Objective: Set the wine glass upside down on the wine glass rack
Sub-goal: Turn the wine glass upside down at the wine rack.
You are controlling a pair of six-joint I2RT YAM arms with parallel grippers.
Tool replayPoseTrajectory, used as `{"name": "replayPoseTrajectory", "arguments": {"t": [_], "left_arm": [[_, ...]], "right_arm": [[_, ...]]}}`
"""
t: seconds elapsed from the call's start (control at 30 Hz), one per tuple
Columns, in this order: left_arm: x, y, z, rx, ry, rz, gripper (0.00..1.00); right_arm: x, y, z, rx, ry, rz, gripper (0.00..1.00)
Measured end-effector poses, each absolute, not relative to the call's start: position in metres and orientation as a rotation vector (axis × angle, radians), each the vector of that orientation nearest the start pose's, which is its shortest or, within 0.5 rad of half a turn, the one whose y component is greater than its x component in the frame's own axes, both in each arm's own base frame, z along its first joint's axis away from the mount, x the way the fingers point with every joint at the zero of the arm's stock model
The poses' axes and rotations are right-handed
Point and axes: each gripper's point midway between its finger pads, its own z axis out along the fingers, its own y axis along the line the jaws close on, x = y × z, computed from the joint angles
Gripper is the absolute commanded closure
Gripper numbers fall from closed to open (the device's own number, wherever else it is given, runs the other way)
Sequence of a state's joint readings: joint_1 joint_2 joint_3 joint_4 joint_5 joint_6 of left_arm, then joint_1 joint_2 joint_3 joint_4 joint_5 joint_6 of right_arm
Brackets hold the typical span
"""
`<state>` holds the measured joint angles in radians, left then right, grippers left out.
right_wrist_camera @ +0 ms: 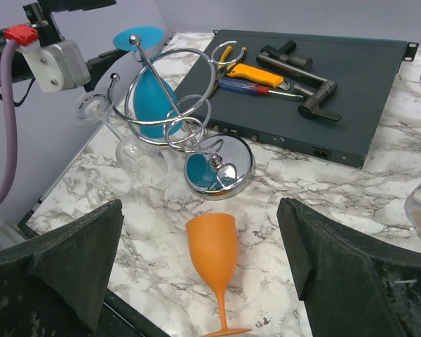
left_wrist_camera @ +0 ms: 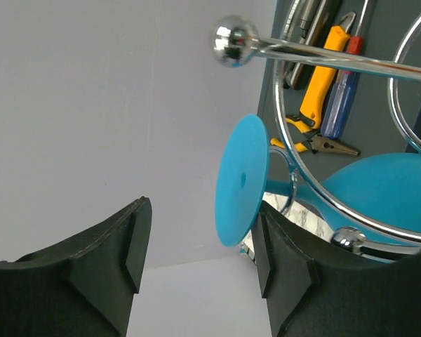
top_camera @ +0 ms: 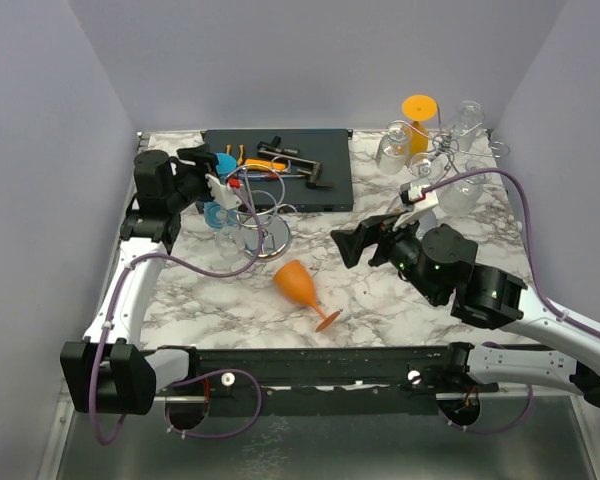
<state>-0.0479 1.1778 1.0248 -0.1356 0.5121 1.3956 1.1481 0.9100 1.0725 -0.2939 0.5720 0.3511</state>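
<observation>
Two glasses: blue glass [left_wrist_camera: 386,189] hangs upside down in rack [right_wrist_camera: 228,168], left gripper [left_wrist_camera: 200,225] released, fingers apart either side of its foot. Orange glass [right_wrist_camera: 212,246] lies at rack's 6 o'clock; right gripper [right_wrist_camera: 200,217] spread wide, empty, at its 2 o'clock.

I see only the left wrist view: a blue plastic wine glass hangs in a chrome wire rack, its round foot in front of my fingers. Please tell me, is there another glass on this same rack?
Observer: Yes. A clear wine glass hangs upside down on the chrome wire rack, beside the blue plastic wine glass.
Operator: Is some glass not yet placed?
Observer: An orange plastic wine glass lies on its side on the marble table, nearer the arm bases than the rack.
Operator: And the right arm?
Observer: The right gripper is open and holds nothing; it faces the orange glass.
</observation>
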Motion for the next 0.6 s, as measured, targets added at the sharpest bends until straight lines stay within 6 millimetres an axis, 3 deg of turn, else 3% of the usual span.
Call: {"name": "replayPoseTrajectory", "arguments": {"t": [0.27,0.47,0.6], "left_arm": [[0.401,-0.073,0.333,1.408,1.131,0.437,0.34],[0.388,-0.077,0.318,1.448,1.163,0.373,0.33],[0.382,-0.078,0.311,1.466,1.172,0.357,0.26]], "right_arm": [[0.204,0.251,0.353,-0.250,1.702,0.638,0.00],[0.204,0.251,0.353,-0.250,1.701,0.638,0.00],[0.204,0.250,0.354,-0.248,1.700,0.637,0.00]]}}
